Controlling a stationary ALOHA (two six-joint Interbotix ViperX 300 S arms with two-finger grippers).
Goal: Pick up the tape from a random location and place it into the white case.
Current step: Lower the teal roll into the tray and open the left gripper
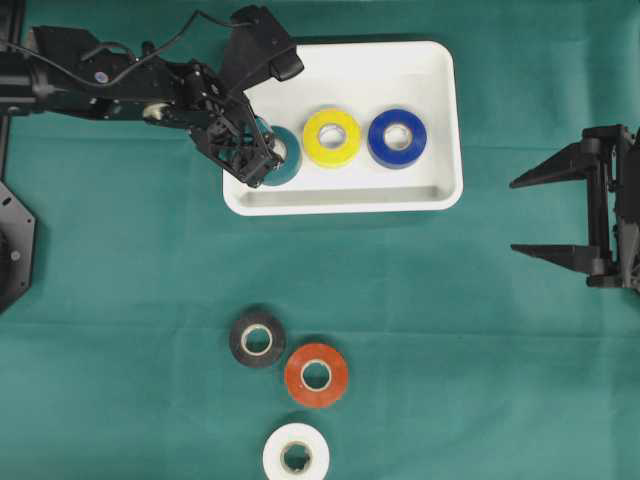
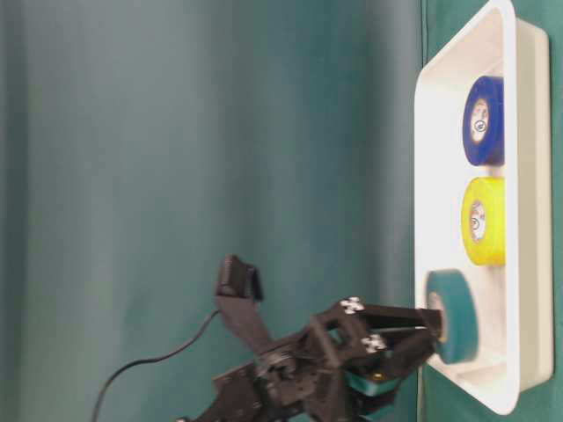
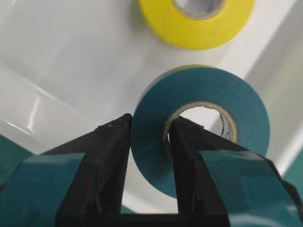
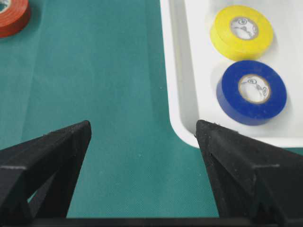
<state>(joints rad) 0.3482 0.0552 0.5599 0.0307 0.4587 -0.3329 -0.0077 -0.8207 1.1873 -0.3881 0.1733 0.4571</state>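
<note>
My left gripper (image 1: 262, 150) is shut on a teal tape roll (image 1: 287, 160). One finger is inside the core and the other against the outer wall (image 3: 150, 124). The roll (image 3: 236, 99) is over the left end of the white case (image 1: 440, 70), a little above its floor in the table-level view (image 2: 453, 316). Inside the case lie a yellow roll (image 1: 332, 137) and a blue roll (image 1: 397, 137). My right gripper (image 1: 515, 217) is open over the cloth to the right of the case, with nothing between its fingers (image 4: 143, 130).
On the green cloth near the front lie a black roll (image 1: 257, 338), a red roll (image 1: 316, 375) and a white roll (image 1: 296, 453). The left arm reaches in over the case's left rim.
</note>
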